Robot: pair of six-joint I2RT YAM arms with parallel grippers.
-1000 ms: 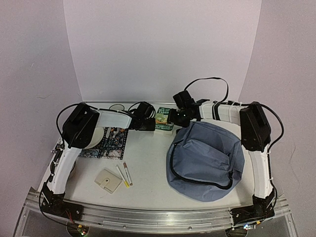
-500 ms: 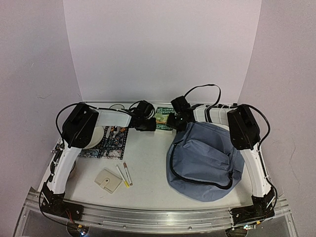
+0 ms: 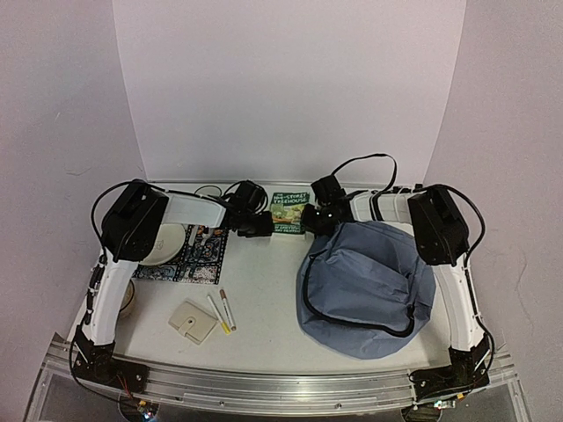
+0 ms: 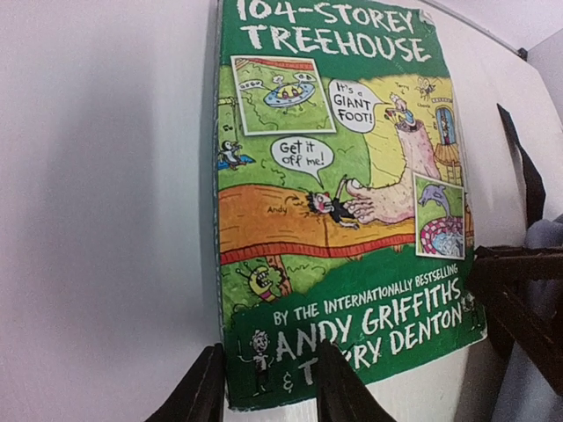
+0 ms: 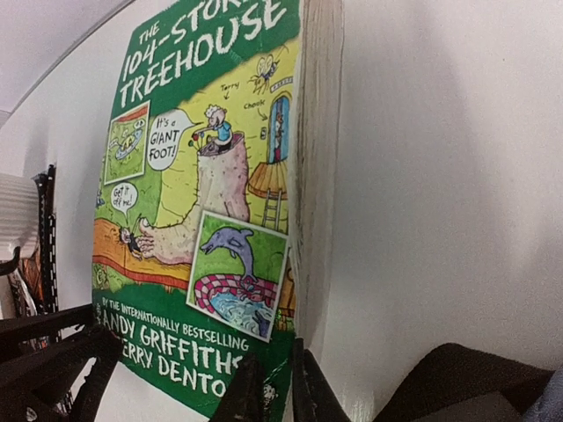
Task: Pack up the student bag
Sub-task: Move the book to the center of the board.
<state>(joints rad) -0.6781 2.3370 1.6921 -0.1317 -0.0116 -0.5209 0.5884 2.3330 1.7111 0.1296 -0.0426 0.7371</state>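
Observation:
The student bag [image 3: 365, 281], blue-grey with black straps, lies slumped at the right of the table. A green paperback [image 3: 288, 213] lies flat at the back centre, its cover [image 4: 334, 202] facing the camera. My left gripper [image 3: 263, 225] is at the book's left bottom corner. Its fingers [image 4: 204, 391] stand apart astride that corner [image 4: 268, 352], one beside the spine and one over the cover. I cannot tell whether they press on it. My right gripper [image 3: 310, 220] is nearly shut, pinching the cover's bottom right corner [image 5: 274, 356] beside the thick page edge [image 5: 317, 176].
A patterned flat case [image 3: 198, 255] and a white dish [image 3: 165, 242] lie at the left. Two pens [image 3: 224, 309] and a beige wallet [image 3: 193, 321] lie at the near left. The white back wall rises just behind the book. Bag fabric [image 4: 541, 308] is close on the book's right.
The book is still at the back centre with its cover showing. The right gripper has closed on its corner. Both wrists have shifted slightly apart.

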